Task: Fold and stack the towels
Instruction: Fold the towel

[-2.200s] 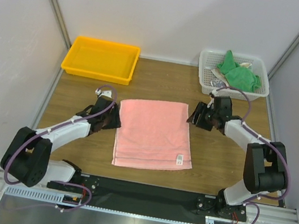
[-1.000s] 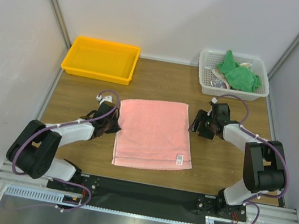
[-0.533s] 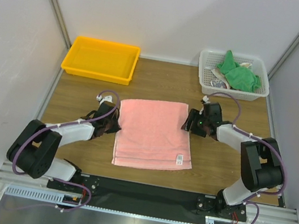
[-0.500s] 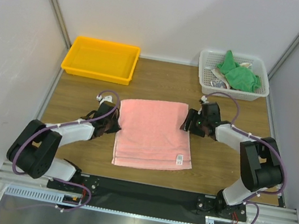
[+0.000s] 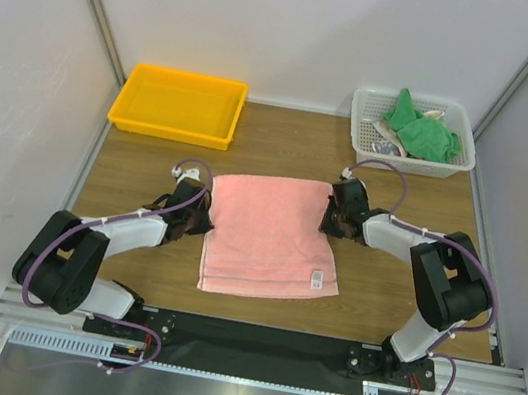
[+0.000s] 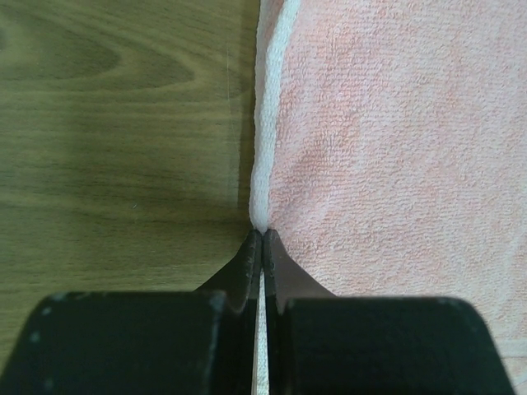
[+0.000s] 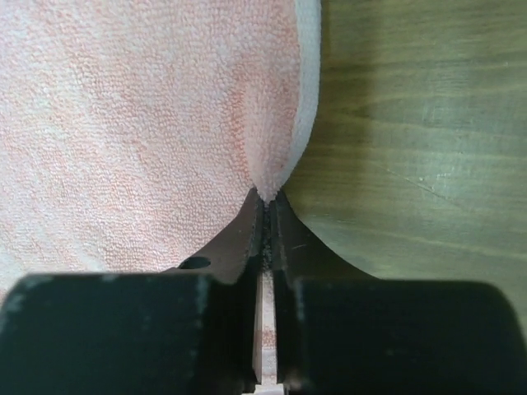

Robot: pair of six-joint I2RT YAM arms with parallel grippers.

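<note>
Now left gripper point(image 6: 262, 234) and right gripper point(image 7: 268, 202) each pinching closed on opposite side edges of the salmon-pink towel point(image 5: 273, 235)

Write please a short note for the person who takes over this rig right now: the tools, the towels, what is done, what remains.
Left tool: shut on the left edge of the pink towel.
Right tool: shut on its right edge; the cloth puckers at the tips.
Pink towel: flat on the table between the arms; layered edges at its near end suggest one fold already made.
Green towels: crumpled in the white basket, far right.
Yellow tray: far left.
Done: both side edges gripped.
Left: finish folding the pink towel, fold the green ones, stack all.
</note>
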